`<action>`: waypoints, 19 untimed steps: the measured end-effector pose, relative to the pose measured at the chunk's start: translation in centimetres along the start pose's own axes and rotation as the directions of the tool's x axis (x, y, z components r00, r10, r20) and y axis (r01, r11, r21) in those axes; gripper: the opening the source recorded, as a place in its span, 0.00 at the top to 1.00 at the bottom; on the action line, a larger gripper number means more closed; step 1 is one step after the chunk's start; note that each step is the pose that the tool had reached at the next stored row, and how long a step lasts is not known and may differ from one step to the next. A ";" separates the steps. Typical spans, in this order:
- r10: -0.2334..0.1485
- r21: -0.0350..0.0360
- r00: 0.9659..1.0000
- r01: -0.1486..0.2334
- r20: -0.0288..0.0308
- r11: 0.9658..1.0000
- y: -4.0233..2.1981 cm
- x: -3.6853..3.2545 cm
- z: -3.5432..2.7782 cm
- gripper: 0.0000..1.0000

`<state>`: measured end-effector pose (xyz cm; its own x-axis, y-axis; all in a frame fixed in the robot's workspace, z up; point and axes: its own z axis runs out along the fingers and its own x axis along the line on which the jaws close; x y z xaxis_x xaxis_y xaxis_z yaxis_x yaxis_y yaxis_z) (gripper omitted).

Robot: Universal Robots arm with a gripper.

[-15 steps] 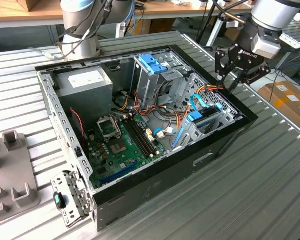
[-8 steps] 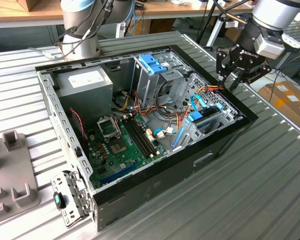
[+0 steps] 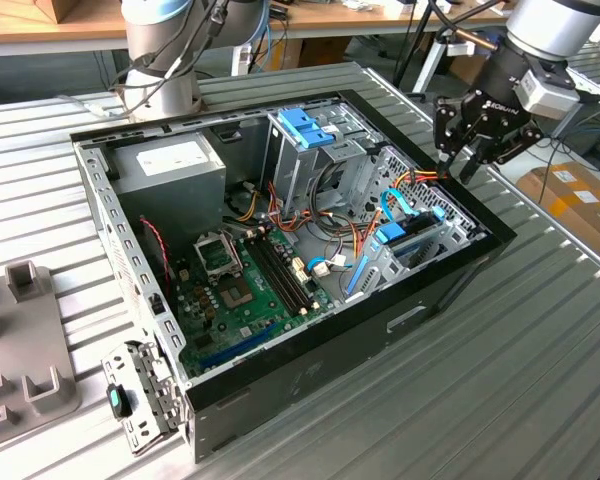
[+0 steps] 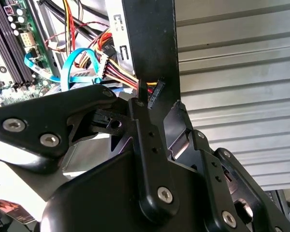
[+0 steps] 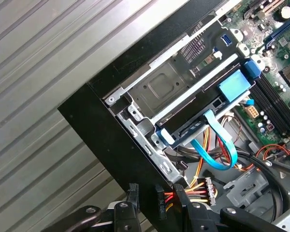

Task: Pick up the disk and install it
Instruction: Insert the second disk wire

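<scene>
Fingers (image 3: 467, 160): part open, empty, hovering over case (image 3: 450, 290) rim. Disk (image 5: 203, 104): below fingers, seated in bay. Step: install near complete; seating needs confirming.

Bright even overhead light in the exterior view, soft short shadows inside the open computer case (image 3: 280, 250), pale sheen on the ribbed metal surface (image 3: 540, 330), black tool (image 4: 154, 159) close, dark and soft-focused in the second wrist view, blown-out white patch beside it, first wrist view crisp
</scene>
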<state>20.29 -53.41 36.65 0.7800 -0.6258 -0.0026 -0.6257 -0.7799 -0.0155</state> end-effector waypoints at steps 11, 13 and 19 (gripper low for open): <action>0.000 0.000 1.000 0.000 0.000 1.000 -0.14 -0.04 -0.06 0.58; 0.000 0.000 1.000 0.000 0.000 1.000 -0.14 -0.04 -0.06 0.58; 0.000 0.000 1.000 0.000 0.000 1.000 -0.14 -0.04 -0.07 0.67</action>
<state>20.35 -53.27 36.72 0.7801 -0.6256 -0.0026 -0.6256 -0.7800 -0.0154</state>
